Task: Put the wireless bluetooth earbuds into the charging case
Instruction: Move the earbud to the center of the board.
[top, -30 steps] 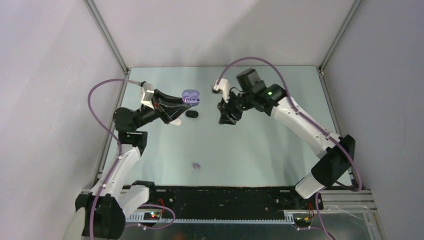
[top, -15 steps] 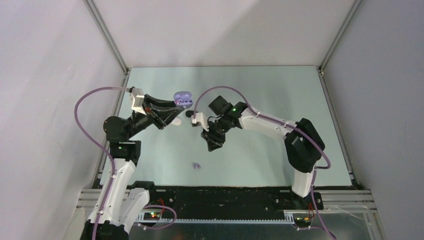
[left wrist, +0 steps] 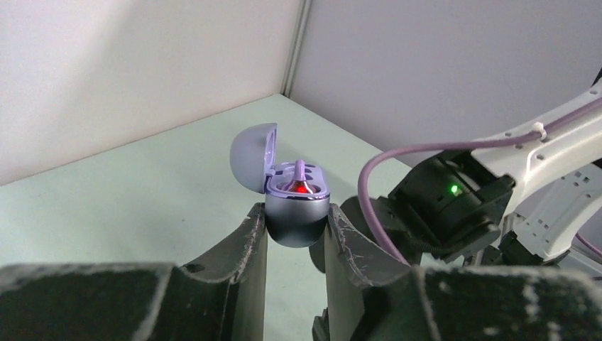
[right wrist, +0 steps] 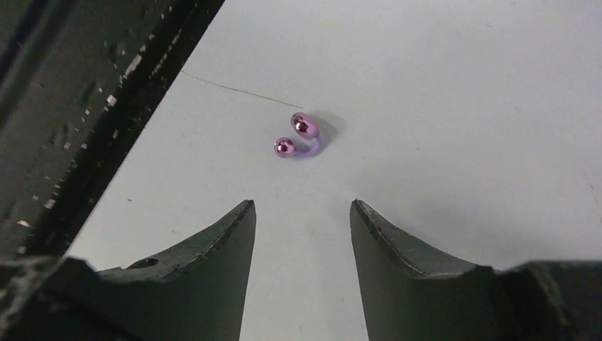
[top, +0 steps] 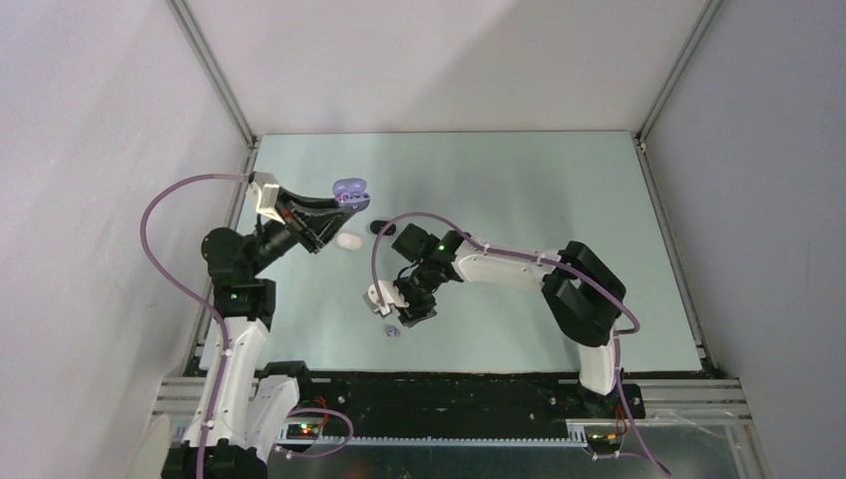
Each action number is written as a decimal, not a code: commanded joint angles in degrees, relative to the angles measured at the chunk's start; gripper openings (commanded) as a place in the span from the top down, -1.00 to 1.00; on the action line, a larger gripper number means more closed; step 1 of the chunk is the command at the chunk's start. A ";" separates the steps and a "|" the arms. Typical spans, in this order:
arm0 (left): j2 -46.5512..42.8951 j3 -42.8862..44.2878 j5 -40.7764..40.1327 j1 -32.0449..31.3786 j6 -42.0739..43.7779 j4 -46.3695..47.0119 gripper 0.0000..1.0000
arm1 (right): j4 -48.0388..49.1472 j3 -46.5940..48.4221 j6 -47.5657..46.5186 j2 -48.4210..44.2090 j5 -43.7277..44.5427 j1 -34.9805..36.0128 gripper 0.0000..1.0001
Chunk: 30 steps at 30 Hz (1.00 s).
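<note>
Could not make out the shape of the lavender earbud (top: 392, 330) from above: too small. Lost the underside of the charging case (left wrist: 284, 192) between the fingers of the left gripper (left wrist: 294, 213).

Left gripper (left wrist: 294, 211) clamped on the lower shell of a lavender charging case (left wrist: 297, 227), its lid (left wrist: 250, 158) hinged open to the left, a lavender earbud (left wrist: 299, 175) stood in one well above a red glow, right arm (left wrist: 461, 213) close by on the right, green light (left wrist: 452, 190) lit, purple cable (left wrist: 397, 153) arched over it, pale green table (left wrist: 142, 192) beneath
</note>
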 commanded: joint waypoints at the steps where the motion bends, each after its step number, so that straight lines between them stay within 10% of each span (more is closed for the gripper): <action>1: -0.42 2.29 -0.09 1.49 2.71 -2.33 1.00 | 1.05 2.20 -11.45 3.77 -1.33 1.85 -0.13; 30: -0.03 1.60 0.06 2.48 2.41 -2.65 1.00 | -5.13 11.67 -12.23 13.63 -0.03 5.47 0.30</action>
